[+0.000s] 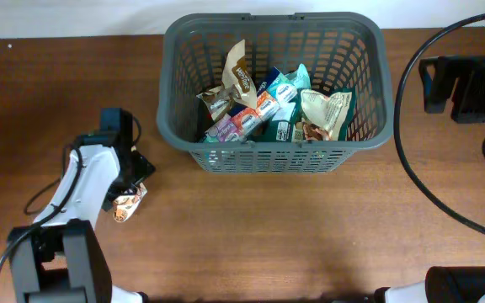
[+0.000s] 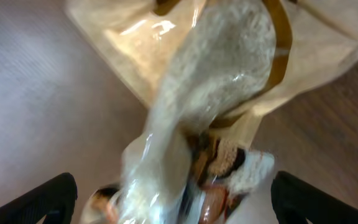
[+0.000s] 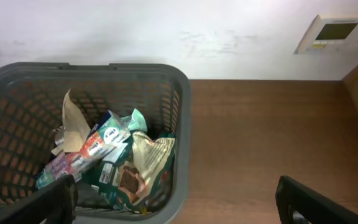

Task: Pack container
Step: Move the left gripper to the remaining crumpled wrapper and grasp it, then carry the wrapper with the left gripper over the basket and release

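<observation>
Left pincer (image 2: 176, 202): jaws wide apart, straddling a blurred cream packet (image 2: 216, 93) on the desk (image 2: 23, 93), not clamped on it. Right pincer (image 3: 176, 205): jaws wide apart, empty. The container (image 1: 276, 150) stands at the desk's far centre, holding several snack packets (image 1: 263, 109).

We see a lab-type robot bench: wood-grain table (image 1: 310, 236), loose black cables (image 1: 397, 101), white wall (image 3: 166, 31) with a small control panel (image 3: 334, 31).
</observation>
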`<state>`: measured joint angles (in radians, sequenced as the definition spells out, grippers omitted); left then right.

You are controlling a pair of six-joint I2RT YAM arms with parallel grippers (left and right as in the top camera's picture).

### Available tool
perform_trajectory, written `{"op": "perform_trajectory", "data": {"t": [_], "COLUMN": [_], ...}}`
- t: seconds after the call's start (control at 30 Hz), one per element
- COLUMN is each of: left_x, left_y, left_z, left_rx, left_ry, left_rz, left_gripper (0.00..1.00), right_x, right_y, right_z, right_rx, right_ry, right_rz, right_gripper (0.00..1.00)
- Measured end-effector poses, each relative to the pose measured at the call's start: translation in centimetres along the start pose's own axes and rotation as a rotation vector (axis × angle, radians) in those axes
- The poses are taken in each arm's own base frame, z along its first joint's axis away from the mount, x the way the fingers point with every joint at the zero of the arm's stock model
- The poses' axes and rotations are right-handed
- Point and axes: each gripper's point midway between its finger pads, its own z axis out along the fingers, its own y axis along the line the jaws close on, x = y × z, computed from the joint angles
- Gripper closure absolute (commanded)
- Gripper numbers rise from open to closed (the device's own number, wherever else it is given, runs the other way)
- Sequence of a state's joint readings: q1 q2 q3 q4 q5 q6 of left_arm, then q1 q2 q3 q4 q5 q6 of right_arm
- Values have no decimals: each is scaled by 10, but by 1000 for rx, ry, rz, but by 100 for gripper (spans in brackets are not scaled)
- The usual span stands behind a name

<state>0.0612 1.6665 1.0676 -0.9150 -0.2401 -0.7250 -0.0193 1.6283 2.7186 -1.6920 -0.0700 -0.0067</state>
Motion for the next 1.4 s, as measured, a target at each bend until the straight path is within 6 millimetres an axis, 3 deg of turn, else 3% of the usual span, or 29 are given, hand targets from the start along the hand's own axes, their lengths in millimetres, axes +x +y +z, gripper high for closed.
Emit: {"op": "perform_trajectory", "data": {"t": [0.17, 0.2, 0.33, 0.43, 0.53, 0.7, 0.8, 0.87, 0.93, 1.0, 1.1, 1.17, 1.23, 1.33, 1.4], "left_x": [6, 5, -1, -14, -26, -30, -46, -75, -117, -165, -202, -200, -179, -141, -110], "left_y": [-5, -6, -15, -25, -33, -35, -37, -47, -65, -85, -101, -109, -118, -137, -159], "left_z": [31, 35, 46, 43, 38, 34, 20, -8, -57, -135, -258, -337, -401, -438, -442], "left_rx": [42, 53, 103, 135, 160, 151, 136, 148, 200, 279, 428, 578, 768, 1001, 1165], "left_ry": [-47, -63, -131, -195, -252, -263, -307, -411, -583, -822, -1149, -1349, -1509, -1584, -1559], "left_rz": [-8, -2, 43, 100, 161, 243, 267, 297, 321, 348, 404, 472, 577, 740, 870], "left_gripper": [6, 10, 63, 98, 98, 98, 98, 98, 98, 98, 98, 98, 98, 98, 98], "right_x": [0, 0, 0, 0, 0, 0, 0, 0, 0, 0, 0, 0, 0, 0, 0], "right_y": [0, 0, 0, 0, 0, 0, 0, 0, 0, 0, 1, 1, 2, 2, 2], "right_z": [0, 0, 0, 0, 0, 0, 0, 0, 0, 0, 0, 0, 0, 0, 0], "right_rx": [0, 0, 0, 0, 0, 0, 0, 0, 0, 0, -3, -8, -11, -12, -12], "right_ry": [0, 0, 0, 0, 0, 0, 0, 0, 0, 0, 0, 0, 0, 0, 0], "right_rz": [-1, 0, 0, 0, 0, -1, 0, -1, 0, 0, 0, 0, 0, 0, 0], "right_gripper": [1, 1, 1, 1, 1, 1, 1, 1, 1, 1, 1, 1, 1, 1, 1]}}
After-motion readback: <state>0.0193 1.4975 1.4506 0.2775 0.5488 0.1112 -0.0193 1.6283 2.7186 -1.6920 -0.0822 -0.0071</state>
